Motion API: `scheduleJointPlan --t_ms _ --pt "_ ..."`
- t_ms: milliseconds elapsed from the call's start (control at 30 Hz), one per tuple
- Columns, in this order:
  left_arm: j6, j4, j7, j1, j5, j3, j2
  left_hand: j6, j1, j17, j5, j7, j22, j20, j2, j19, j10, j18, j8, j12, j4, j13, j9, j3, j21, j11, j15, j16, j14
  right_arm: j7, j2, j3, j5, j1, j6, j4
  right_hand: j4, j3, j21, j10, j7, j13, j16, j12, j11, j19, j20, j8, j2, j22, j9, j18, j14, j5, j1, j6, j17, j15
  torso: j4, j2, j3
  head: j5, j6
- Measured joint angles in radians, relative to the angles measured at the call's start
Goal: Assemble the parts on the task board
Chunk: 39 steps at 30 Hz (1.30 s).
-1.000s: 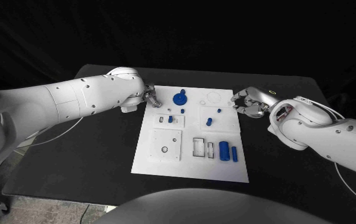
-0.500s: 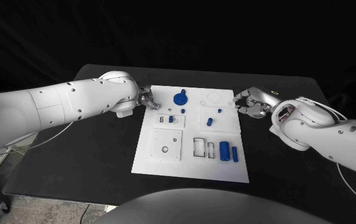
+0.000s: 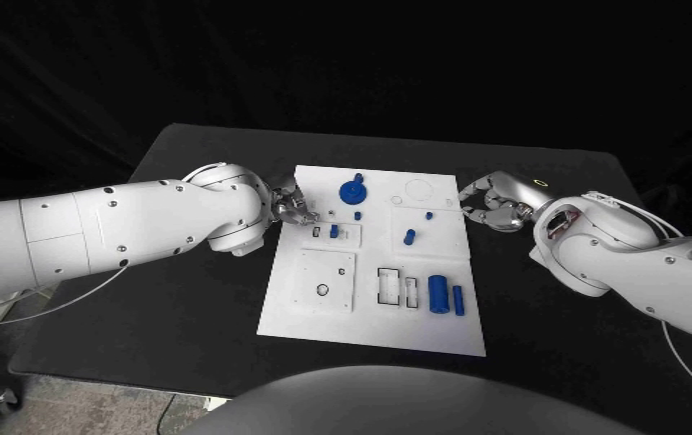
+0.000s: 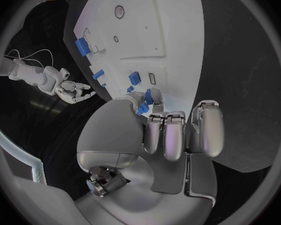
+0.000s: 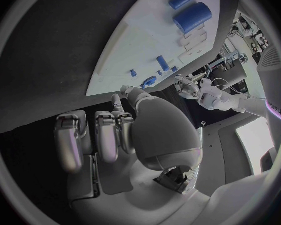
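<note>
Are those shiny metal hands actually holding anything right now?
Neither seems to. The left hand hovers at the white task board's left edge, the right hand at its right edge, both with fingers curled and nothing visible in them.

Left hand (image 3: pixel 290 202) mostly hidden behind its own arm

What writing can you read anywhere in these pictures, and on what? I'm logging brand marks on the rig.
"SHARPA", partly cut off, runs along a large part at the rim of the right wrist view; only some letters are clear.
No readable text on the task board, the blue parts, the left hand or the right hand.
</note>
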Motion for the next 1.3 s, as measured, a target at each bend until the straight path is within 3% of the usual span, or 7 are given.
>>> scheduleJointPlan --t_ms 433,933,1067,1167,1233,1300 --pt "-0.045 0.020 -0.001 -0.053 -0.041 0.000 -0.001 0.000 -0.001 0.000 -0.003 0.000 0.000 0.000 -0.001 0.000 0.000 0.000 0.000 0.000 0.000 0.000 0.004 0.005 0.000 0.000 0.000 0.000 0.000 0.000 -0.005 0.000 0.010 -0.004 0.000 -0.004 0.000 0.006 0.000 0.000 0.000 0.000 0.000 0.000 0.000 0.000 0.000 0.000 0.000 0.000 0.000 0.000 0.000 0.000 0.000 0.000 0.000 0.000 -0.0024 0.001 -0.0004 0.004 0.000" --pt "-0.057 0.015 -0.001 -0.061 -0.073 0.003 0.006 -0.002 -0.020 0.000 -0.007 0.002 0.000 0.000 -0.004 0.000 0.000 0.000 0.007 0.000 0.002 0.000 0.014 0.007 0.000 0.000 0.000 0.000 0.000 0.001 -0.005 0.000 0.020 -0.005 0.002 -0.007 0.000 0.005 0.000 0.000 0.000 0.000 0.000 0.000 0.000 0.000 0.000 0.000 0.004 0.000 0.000 0.000 0.000 0.000 0.004 0.000 0.001 0.000 -0.0029 0.001 0.0000 0.005 0.000" --pt "-0.050 0.014 -0.003 -0.061 -0.078 0.004 0.006 -0.014 -0.048 0.000 -0.041 0.003 0.000 0.000 -0.010 0.000 0.000 0.000 0.013 0.000 0.004 0.000 0.023 0.010 0.000 0.000 0.000 0.000 0.000 0.001 -0.005 0.000 0.022 -0.005 0.004 -0.008 0.000 0.005 0.000 0.000 0.000 0.000 0.000 0.000 0.000 0.000 0.000 0.000 0.004 0.000 0.000 0.000 0.000 0.000 0.004 0.000 0.001 0.000 -0.0030 0.001 0.0001 0.005 0.000" --pt "-0.044 0.012 -0.005 -0.061 -0.081 0.005 0.006 -0.020 -0.096 0.000 -0.111 0.001 0.000 0.000 -0.010 0.000 0.000 0.000 0.013 0.000 0.005 0.000 0.023 -0.007 0.000 0.000 0.000 0.000 0.000 0.001 -0.005 0.000 0.023 -0.005 0.005 -0.008 0.000 0.005 0.000 0.000 0.000 0.000 0.000 0.000 0.000 0.000 0.000 0.000 0.004 0.000 0.000 0.000 0.000 0.000 0.004 0.000 0.001 0.000 -0.0028 0.001 0.0000 0.005 0.000" --pt "-0.041 0.011 -0.006 -0.061 -0.083 0.005 0.006 -0.019 -0.145 0.000 -0.131 0.002 0.000 0.000 -0.015 0.000 0.000 0.000 0.014 0.000 0.007 0.000 0.023 -0.039 -0.001 0.000 0.004 0.000 -0.004 0.001 -0.004 0.000 0.024 -0.006 0.005 -0.009 0.000 0.005 0.000 0.000 0.000 0.000 0.000 0.000 0.000 0.000 0.000 0.000 0.004 0.000 0.000 0.000 0.000 0.000 0.004 0.000 0.001 0.000 -0.0026 0.001 0.0000 0.005 0.000" --pt "-0.036 0.010 -0.006 -0.061 -0.085 0.005 0.006 -0.013 -0.197 0.000 -0.174 0.008 0.000 0.000 -0.015 0.000 0.000 0.000 0.009 0.000 0.005 0.000 0.022 -0.072 -0.005 0.007 0.004 0.000 -0.004 0.001 -0.004 0.000 0.024 -0.006 0.006 -0.009 0.000 0.005 0.000 0.000 0.000 0.000 0.000 0.000 0.000 0.000 0.000 0.000 0.004 0.000 0.000 0.000 0.000 0.000 0.004 0.000 0.001 0.000 -0.0026 0.001 0.0000 0.006 0.000"
